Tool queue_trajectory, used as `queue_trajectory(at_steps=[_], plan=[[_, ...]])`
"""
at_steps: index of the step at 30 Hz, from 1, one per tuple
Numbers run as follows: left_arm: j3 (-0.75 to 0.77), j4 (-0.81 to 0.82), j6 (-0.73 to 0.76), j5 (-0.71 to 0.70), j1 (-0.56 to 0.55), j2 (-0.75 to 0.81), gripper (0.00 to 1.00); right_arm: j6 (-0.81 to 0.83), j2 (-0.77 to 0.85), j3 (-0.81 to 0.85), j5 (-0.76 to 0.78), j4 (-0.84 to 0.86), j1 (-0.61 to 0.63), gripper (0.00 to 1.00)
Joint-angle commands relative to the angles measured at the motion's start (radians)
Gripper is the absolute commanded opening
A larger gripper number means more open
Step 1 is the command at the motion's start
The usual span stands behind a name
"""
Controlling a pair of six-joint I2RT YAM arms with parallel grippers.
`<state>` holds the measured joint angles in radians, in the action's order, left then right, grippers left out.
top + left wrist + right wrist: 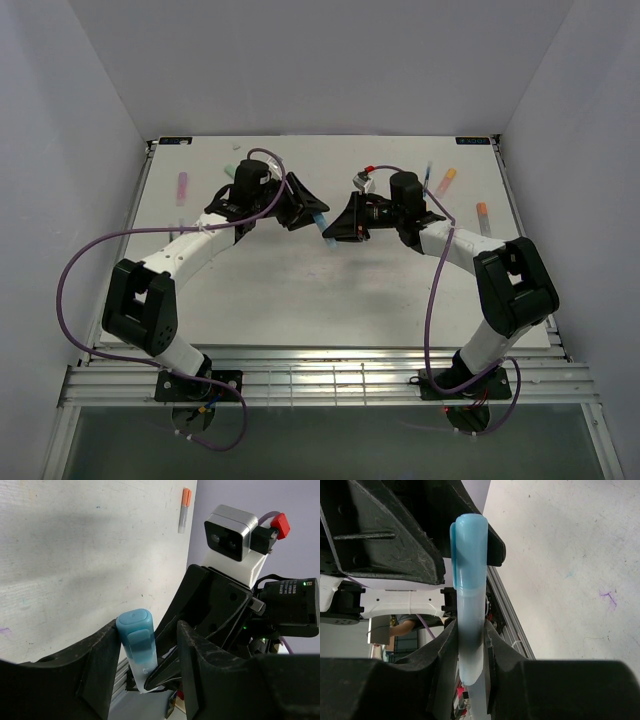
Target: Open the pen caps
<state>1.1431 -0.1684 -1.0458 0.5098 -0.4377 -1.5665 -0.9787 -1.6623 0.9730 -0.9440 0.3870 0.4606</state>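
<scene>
**Top view.** The left gripper [300, 208] and right gripper [338, 228] face tip to tip above the table [300, 290], with a light blue highlighter [320, 217] bridging them.

**Left wrist view.** The left fingers [95, 675] stand partly open astride the light blue cap [135, 630]. One finger touches it and the other stands just apart.

**Right wrist view.** The right fingers [437, 655] are clamped on the highlighter's barrel, and the cap projects beyond their tips.

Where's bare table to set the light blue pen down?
Best: near middle of the table, bordered by the left arm, the right arm and the front edge. Crowded: far right by the orange pens, far left by the pink pen, and around the light blue pen.
</scene>
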Motion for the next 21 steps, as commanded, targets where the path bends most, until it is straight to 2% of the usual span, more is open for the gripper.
queue_trajectory(at_steps=[1, 12, 16, 18, 20, 21], plan=[[0.043, -0.011, 0.0, -0.019, -0.007, 0.011, 0.56, 0.035, -0.005, 0.033, 0.007, -0.014, 0.006, 0.08], [0.044, -0.022, 0.009, -0.028, -0.012, 0.01, 0.38, 0.061, -0.008, 0.046, 0.017, -0.046, 0.007, 0.08], [0.044, -0.025, 0.013, -0.033, -0.015, 0.008, 0.31, 0.098, -0.013, 0.079, 0.027, -0.117, 0.007, 0.08], [0.049, -0.031, 0.016, -0.036, -0.015, 0.005, 0.25, 0.11, -0.01, 0.09, 0.033, -0.141, 0.01, 0.08], [0.058, -0.042, 0.018, -0.05, -0.015, 0.0, 0.06, 0.147, -0.005, 0.098, 0.046, -0.202, 0.016, 0.08], [0.073, -0.057, 0.023, -0.057, -0.015, -0.01, 0.0, 0.164, -0.001, 0.104, 0.053, -0.227, 0.019, 0.08]])
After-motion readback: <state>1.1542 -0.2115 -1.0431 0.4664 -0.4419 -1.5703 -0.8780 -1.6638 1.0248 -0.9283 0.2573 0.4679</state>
